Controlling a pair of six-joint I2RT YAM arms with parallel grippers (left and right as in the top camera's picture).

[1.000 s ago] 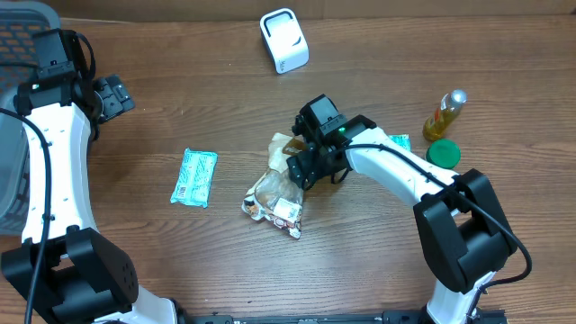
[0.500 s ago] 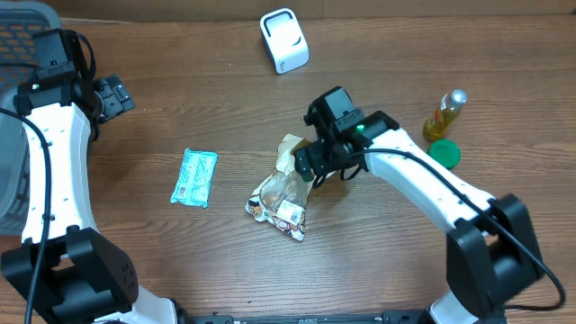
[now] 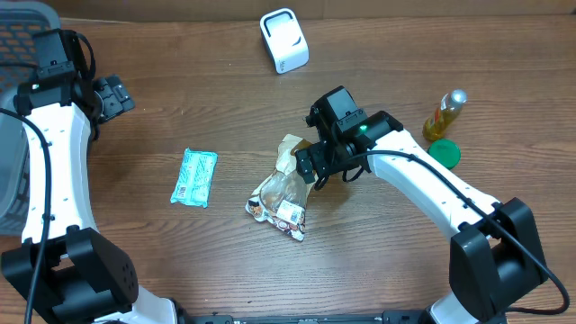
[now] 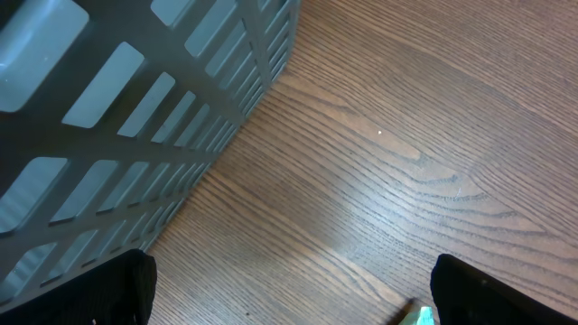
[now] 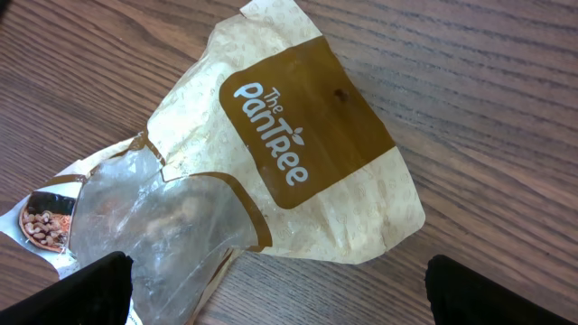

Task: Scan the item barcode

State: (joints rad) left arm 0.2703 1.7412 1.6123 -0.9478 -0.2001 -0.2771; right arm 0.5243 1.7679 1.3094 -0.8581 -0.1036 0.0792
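Observation:
A crumpled paper-and-clear-film snack bag [image 3: 281, 191] printed "The Pantree" lies flat on the wooden table; in the right wrist view the bag [image 5: 298, 144] fills the middle. Near its front end is a small white label [image 3: 288, 213]. My right gripper [image 3: 312, 165] hovers over the bag's right end, open, with nothing between its fingers [image 5: 90, 289]. The right gripper [image 5: 293, 302] shows only bare wood and the bag's edge in its gap. The white scanner [image 3: 283, 40] stands at the back. My left gripper [image 3: 110, 94] is far left, open and empty; the left gripper [image 4: 293, 302] is over bare wood.
A teal packet [image 3: 194, 177] lies left of the bag; its corner [image 4: 421, 316] peeks in by the left gripper's right finger. A grey slatted basket [image 4: 117, 108] stands at the far left [image 3: 18, 36]. An oil bottle [image 3: 445, 112] and a green lid [image 3: 443, 154] sit at the right.
My right gripper opened fully and rose above the snack bag. The bag settled on the table, shifted slightly right. The left arm stayed still.

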